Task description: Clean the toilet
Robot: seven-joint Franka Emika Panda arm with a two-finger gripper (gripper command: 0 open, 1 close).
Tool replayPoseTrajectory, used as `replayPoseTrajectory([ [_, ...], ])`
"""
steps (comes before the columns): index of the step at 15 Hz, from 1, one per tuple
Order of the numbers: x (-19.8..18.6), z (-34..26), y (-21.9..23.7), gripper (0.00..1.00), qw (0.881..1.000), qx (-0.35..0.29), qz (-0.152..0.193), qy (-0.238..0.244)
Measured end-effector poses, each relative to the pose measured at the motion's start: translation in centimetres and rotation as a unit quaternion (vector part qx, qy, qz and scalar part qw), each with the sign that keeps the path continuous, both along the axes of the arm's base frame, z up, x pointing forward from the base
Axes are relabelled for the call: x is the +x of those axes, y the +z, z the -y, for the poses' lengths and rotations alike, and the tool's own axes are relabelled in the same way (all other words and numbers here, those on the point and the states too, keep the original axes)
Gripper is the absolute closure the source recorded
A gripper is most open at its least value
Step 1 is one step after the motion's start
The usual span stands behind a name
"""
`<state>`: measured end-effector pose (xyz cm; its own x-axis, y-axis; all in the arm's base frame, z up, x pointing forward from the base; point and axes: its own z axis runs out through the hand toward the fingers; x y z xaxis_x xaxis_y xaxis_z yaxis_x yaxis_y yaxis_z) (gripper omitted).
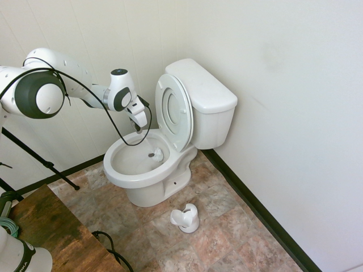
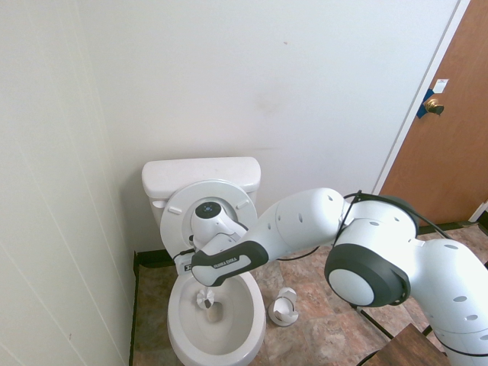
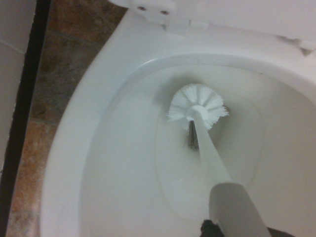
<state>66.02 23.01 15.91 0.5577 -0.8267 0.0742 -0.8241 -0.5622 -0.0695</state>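
The white toilet [image 1: 199, 90] stands in the corner with seat and lid raised against the tank. My gripper [image 1: 138, 121] hangs over the bowl's wall-side rim [image 1: 113, 148], shut on the handle of a white toilet brush. The brush slants down into the bowl, and its round bristle head [image 1: 156, 154] rests low on the inner wall near the drain. The second exterior view shows the toilet [image 2: 200, 177] from the front, with the brush head [image 2: 206, 300] below my arm. In the wrist view the brush head [image 3: 197, 108] presses against the bowl [image 3: 113, 163] above the water.
A small white brush holder [image 1: 186, 218] stands on the tiled floor beside the toilet's base, also visible as the brush holder [image 2: 284, 307]. Walls close in behind and beside the toilet. A wooden table corner [image 1: 51, 226] sits nearby, and a brown door [image 2: 450, 114] is at the room's far side.
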Motion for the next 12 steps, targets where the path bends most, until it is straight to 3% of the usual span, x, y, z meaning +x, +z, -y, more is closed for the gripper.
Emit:
replayPoseTrajectory([
  [6, -0.7, -3.1, 2.7, 1.0, 1.0, -0.003, -0.008, 0.003],
  [12, -6.7, -1.0, 13.3, 1.0, 1.0, -0.021, -0.011, 0.017],
])
